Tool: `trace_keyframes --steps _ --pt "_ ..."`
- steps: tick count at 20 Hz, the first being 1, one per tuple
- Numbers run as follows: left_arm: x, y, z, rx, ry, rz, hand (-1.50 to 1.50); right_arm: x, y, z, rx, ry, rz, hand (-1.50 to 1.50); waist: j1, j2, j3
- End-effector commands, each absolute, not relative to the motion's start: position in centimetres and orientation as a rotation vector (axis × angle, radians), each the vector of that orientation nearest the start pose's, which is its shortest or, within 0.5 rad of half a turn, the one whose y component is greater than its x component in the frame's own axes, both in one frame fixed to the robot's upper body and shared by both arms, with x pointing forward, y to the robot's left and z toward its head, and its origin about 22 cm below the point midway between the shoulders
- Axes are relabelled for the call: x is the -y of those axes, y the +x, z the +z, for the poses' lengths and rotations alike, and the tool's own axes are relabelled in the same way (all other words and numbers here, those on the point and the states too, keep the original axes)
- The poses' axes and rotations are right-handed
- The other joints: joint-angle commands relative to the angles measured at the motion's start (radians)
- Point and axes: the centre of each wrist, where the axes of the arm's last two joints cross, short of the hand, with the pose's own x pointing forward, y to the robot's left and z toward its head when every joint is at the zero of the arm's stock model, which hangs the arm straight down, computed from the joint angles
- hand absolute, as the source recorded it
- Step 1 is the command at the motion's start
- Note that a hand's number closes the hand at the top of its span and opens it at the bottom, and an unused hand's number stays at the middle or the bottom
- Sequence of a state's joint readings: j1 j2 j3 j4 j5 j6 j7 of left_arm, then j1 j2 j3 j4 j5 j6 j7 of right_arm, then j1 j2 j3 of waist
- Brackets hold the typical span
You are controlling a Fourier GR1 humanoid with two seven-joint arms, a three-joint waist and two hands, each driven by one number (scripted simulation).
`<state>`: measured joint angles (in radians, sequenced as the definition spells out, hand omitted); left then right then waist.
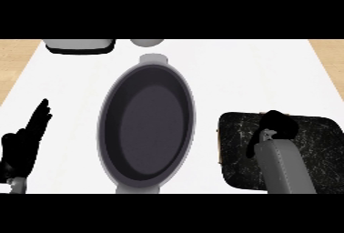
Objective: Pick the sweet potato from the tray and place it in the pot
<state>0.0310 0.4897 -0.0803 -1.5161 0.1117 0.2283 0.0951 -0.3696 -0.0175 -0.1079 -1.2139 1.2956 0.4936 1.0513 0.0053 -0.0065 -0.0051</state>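
Note:
A large dark grey oval pot (146,124) with a pale rim and end handles stands in the middle of the white counter. To its right lies a black marbled tray (235,145). My right hand (278,124) is down on the tray's far side, its fingers curled into a tight clump, with the grey forearm running to the lower edge. No sweet potato shows anywhere; the curled hand hides whatever lies under it. My left hand (25,141) rests open at the left edge, fingers up, apart from the pot.
A grey and black container (79,45) sits at the back left, and a pale rounded object (147,42) lies just behind the pot. Wooden floor shows beyond both sides of the counter (269,73).

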Motion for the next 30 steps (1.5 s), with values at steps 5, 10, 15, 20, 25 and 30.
trace_keyframes --steps 5,10,15,20,25,30 --pt "-32.7 24.3 2.1 1.385 0.443 -0.157 0.0 20.4 33.4 -0.5 0.03 -1.151 0.807 1.5 -0.001 0.008 0.005" --pt "-31.3 23.9 2.0 1.401 0.383 -0.199 0.0 12.7 31.2 0.5 0.482 -0.91 1.247 1.5 0.084 0.006 0.011" --pt "-29.6 25.3 2.8 1.454 0.301 -0.284 0.0 5.7 28.7 3.6 0.91 -0.688 1.589 1.5 0.215 0.029 0.015" --pt "-29.3 26.1 2.9 1.438 0.315 -0.264 0.0 1.0 22.5 4.0 1.15 -0.583 1.685 1.5 0.147 0.012 0.008" --pt "-30.2 25.5 2.2 1.403 0.355 -0.224 0.0 -1.8 17.0 6.9 1.446 -0.711 1.601 1.5 0.093 -0.004 0.005" --pt "-31.7 25.1 1.9 1.377 0.383 -0.195 0.0 -2.7 14.6 11.0 1.708 -0.906 1.354 1.5 0.061 -0.012 0.003"
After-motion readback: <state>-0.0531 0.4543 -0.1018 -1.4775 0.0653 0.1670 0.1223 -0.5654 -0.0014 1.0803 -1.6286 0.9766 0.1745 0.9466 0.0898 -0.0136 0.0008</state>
